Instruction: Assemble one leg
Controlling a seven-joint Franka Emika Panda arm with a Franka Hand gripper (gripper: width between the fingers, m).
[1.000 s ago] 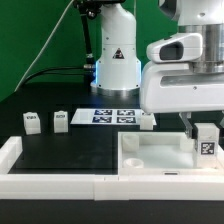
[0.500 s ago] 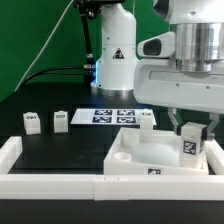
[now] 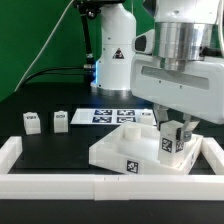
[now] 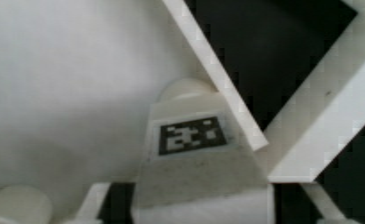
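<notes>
My gripper (image 3: 171, 133) is shut on a leg (image 3: 169, 143), a small white block with a black-and-white tag, held upright. The leg stands at the near corner of the large white tray-like piece (image 3: 120, 152), which lies turned at an angle; I cannot tell whether leg and tray touch. In the wrist view the leg (image 4: 193, 135) fills the space between the fingers (image 4: 101, 198), with the tray's floor (image 4: 72, 80) behind it. Two more legs (image 3: 32, 122) (image 3: 61, 120) stand at the exterior view's left. Another leg (image 3: 147, 117) shows partly behind the tray.
The marker board (image 3: 108, 115) lies behind the tray, in front of the arm's base (image 3: 115, 60). A low white wall (image 3: 60, 185) runs along the front edge and up both sides (image 3: 8, 152). Its right part shows in the wrist view (image 4: 330, 90).
My gripper has moved toward the exterior view's left with the leg. The tray has turned and slid left with it, its near corner now pointing forward.
</notes>
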